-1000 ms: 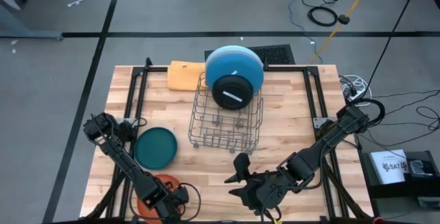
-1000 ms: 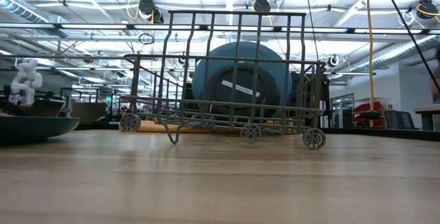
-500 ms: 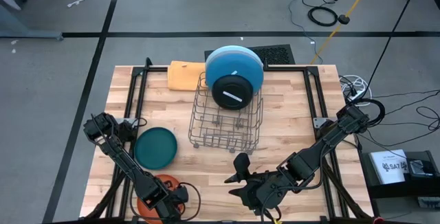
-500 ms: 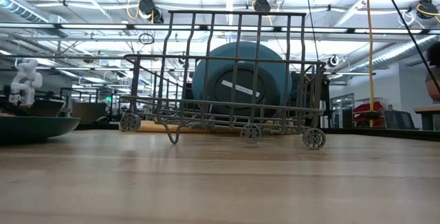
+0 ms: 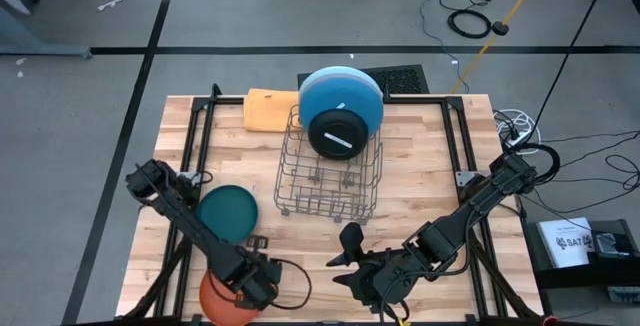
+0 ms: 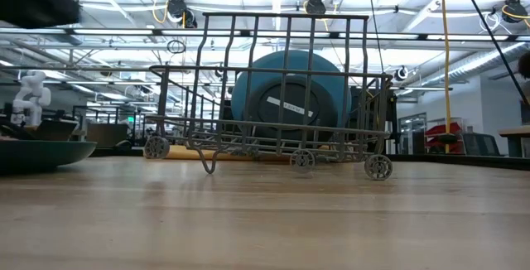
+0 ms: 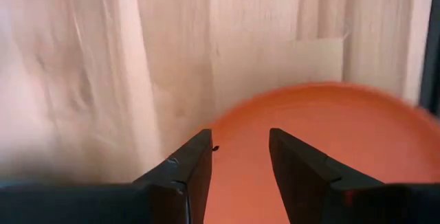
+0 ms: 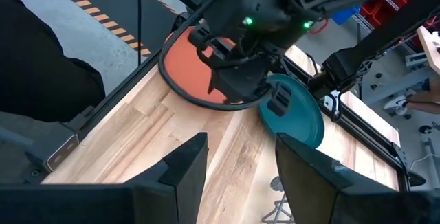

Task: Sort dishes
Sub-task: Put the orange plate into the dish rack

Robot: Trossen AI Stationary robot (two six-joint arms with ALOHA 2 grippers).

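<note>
- Wire rack (image 5: pixel 328 178): black plate (image 5: pixel 337 133) and, seemingly, blue plates (image 5: pixel 342 94) are held upright at its far end.
- Left gripper (image 7: pixel 239 157) is positioned over the orange plate (image 7: pixel 323 141), jaws parted, nothing held.
- Right gripper (image 8: pixel 239 157): jaws parted, nothing held.

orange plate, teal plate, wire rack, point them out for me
orange plate (image 8: pixel 189 69): right wrist view, on its bare flat face.
teal plate (image 5: pixel 222 209): high view, on its centre.
wire rack (image 6: pixel 281 129): low view, on a front wire bar.

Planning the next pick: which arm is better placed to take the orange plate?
Left. The left gripper hovers right over the orange plate, fingers open; the right gripper sits farther off, near the table's front middle.
</note>
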